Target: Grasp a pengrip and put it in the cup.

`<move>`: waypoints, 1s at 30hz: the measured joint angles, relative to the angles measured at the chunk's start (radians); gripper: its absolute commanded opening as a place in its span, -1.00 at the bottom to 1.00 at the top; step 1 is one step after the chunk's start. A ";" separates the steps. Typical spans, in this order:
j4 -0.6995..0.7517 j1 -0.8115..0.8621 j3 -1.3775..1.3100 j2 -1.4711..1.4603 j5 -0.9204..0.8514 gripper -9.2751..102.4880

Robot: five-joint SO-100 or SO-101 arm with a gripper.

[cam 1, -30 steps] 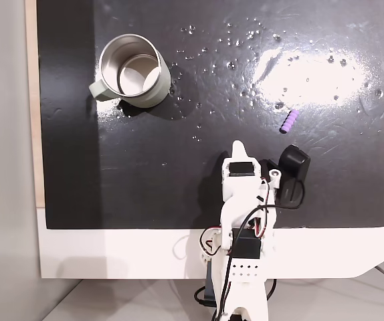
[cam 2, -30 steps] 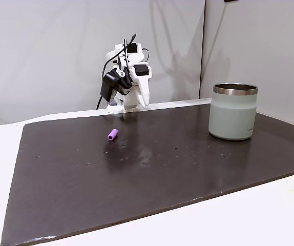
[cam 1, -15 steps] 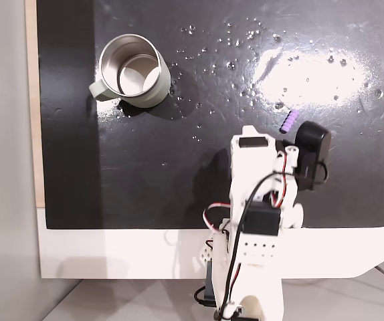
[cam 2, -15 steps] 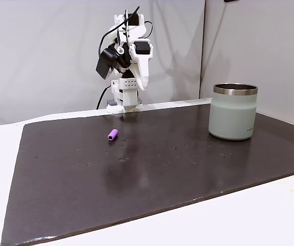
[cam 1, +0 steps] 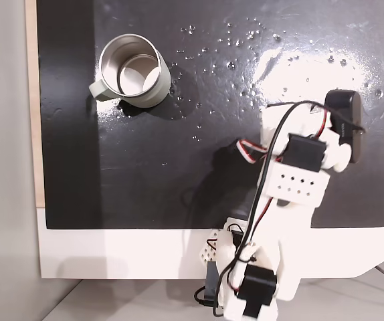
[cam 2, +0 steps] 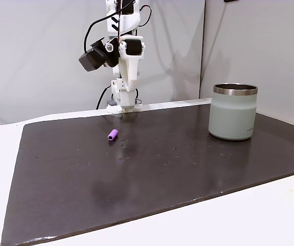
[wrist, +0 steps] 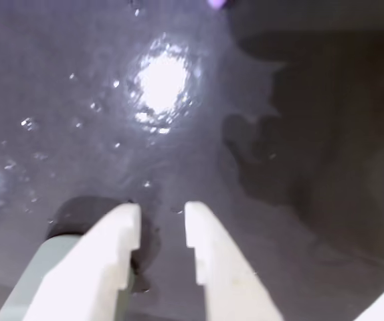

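1. Pengrip [cam 2: 113, 135], a small purple ribbed cylinder, lies on its side on the dark mat [cam 2: 152, 169] in a fixed view, on the mat's left part and near the back edge, in front of the arm's base.
2. A purple sliver at the top edge of the wrist view [wrist: 217, 3] looks like the same pengrip, blurred and cut off by the frame.
3. The cup [cam 2: 233, 111] stands upright on the mat's right side in that fixed view, well apart from the pengrip; its outside is pale grey-green with a silver rim.
4. In a fixed view from above, the cup [cam 1: 133, 72] sits at the mat's upper left, its shiny inside showing nothing in it and its small handle pointing left.
5. The white arm [cam 1: 292, 174] stretches over the right part of the mat in the view from above, with a black camera [cam 1: 348, 124] at its far end.
6. The hand [wrist: 162, 217] shows two white fingers [wrist: 122, 231] with a narrow gap between them, slightly spread and gripping nothing.
7. The hand hangs above bare mat, with the purple sliver well ahead of it.
8. The mat lies on a white tabletop [cam 2: 239, 215].
9. Bright glare and small specks mark the mat's surface.
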 measured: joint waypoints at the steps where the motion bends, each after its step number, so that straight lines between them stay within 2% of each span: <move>1: 0.008 0.014 -0.011 -0.017 -0.032 -0.72; 15: 0.037 0.184 -0.018 -0.080 -0.546 -0.44; 19: 0.032 0.216 -0.017 -0.095 -0.673 -0.43; 30: -0.156 0.285 0.132 -0.097 -0.884 -0.41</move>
